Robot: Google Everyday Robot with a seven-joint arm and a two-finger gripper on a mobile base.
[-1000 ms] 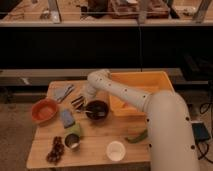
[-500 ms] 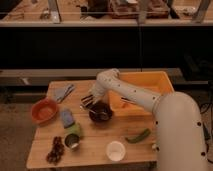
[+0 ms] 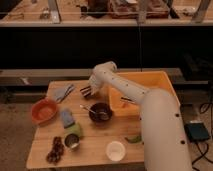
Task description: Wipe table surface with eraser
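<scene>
Camera view looks down over the table (image 3: pixel 92 152), with the robot's white arm (image 3: pixel 125 89) reaching across from the lower right. The gripper (image 3: pixel 87 90) is over the far part of the table, near its back edge. It is closed on the eraser (image 3: pixel 83 93), which shows as a dark block with pale stripes at the tip of the arm. I cannot tell whether the eraser touches the wood or hangs just above it.

Just beside the gripper, to its left in the view, lies a grey-blue cloth (image 3: pixel 63 92). Behind the arm, to the gripper's right, sits a yellow bin (image 3: pixel 150 80), and part of the arm crosses in front of it. Nearer the camera than the gripper stands a dark bowl (image 3: pixel 100 114) with a spoon (image 3: pixel 86 107) resting in it, handle pointing mostly left in the view.

Lower left of the gripper is an orange bowl (image 3: pixel 44 111), and between that bowl and the dark one lies a blue sponge (image 3: pixel 67 118). Further toward the front edge, well apart from the gripper, are a metal cup (image 3: pixel 72 142), a dark cluster (image 3: pixel 56 150) that may be grapes, a white cup (image 3: pixel 115 150) and a green vegetable (image 3: pixel 134 138) next to the robot's body.
</scene>
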